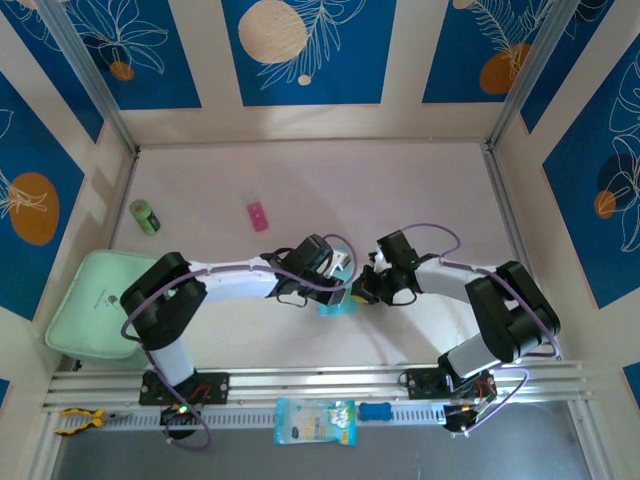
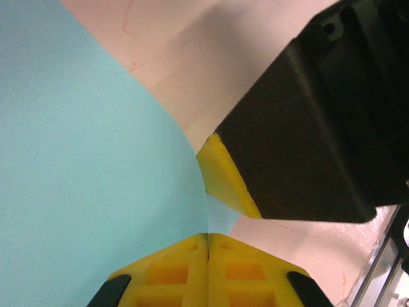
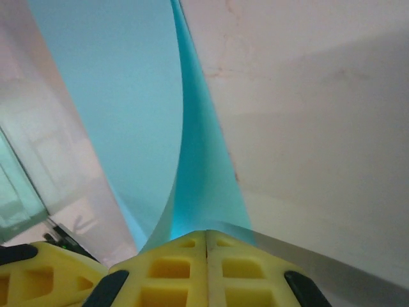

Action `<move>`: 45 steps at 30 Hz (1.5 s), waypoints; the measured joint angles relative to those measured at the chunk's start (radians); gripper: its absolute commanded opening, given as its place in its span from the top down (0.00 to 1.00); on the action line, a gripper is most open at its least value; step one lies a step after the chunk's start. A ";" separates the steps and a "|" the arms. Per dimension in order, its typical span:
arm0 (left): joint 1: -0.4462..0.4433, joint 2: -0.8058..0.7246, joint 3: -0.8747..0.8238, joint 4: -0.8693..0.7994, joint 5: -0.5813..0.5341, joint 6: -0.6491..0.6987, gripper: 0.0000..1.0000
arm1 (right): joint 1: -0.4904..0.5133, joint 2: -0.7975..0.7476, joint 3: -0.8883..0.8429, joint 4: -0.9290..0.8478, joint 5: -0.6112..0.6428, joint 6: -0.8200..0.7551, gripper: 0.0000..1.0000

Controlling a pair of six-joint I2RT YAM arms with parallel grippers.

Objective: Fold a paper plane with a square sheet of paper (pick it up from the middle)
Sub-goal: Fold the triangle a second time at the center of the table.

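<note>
A mint-green tray (image 1: pixel 90 300) lies at the pale pink table's (image 1: pixel 420 190) left edge. Toward the near edge's middle, the cyan-blue square sheet of paper (image 1: pixel 336 304) stands curled, the left gripper (image 2: pixel 208 238) and right gripper (image 3: pixel 206 234) both clamped on it, tips close together. A blue-and-yellow printed packet (image 1: pixel 315 421), print unreadable, lies on the near-edge rail (image 1: pixel 250 378); a small pink rectangular block (image 1: pixel 258 214) sits farther back.
</note>
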 measured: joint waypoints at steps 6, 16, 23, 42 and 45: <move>0.009 0.000 0.000 0.001 0.000 -0.013 1.00 | 0.032 0.000 -0.032 0.069 0.000 0.090 0.94; 0.021 0.000 0.000 0.001 0.001 -0.018 1.00 | 0.049 0.004 -0.068 0.126 0.031 0.166 0.95; 0.058 0.000 0.000 -0.002 0.000 -0.003 1.00 | 0.048 0.004 -0.067 0.119 0.036 0.153 0.96; 0.071 0.047 0.071 -0.116 -0.096 0.110 0.97 | 0.059 0.004 -0.046 0.076 0.055 0.135 0.96; 0.071 0.054 0.074 -0.121 -0.105 0.118 0.97 | 0.063 0.004 -0.041 0.069 0.061 0.135 0.96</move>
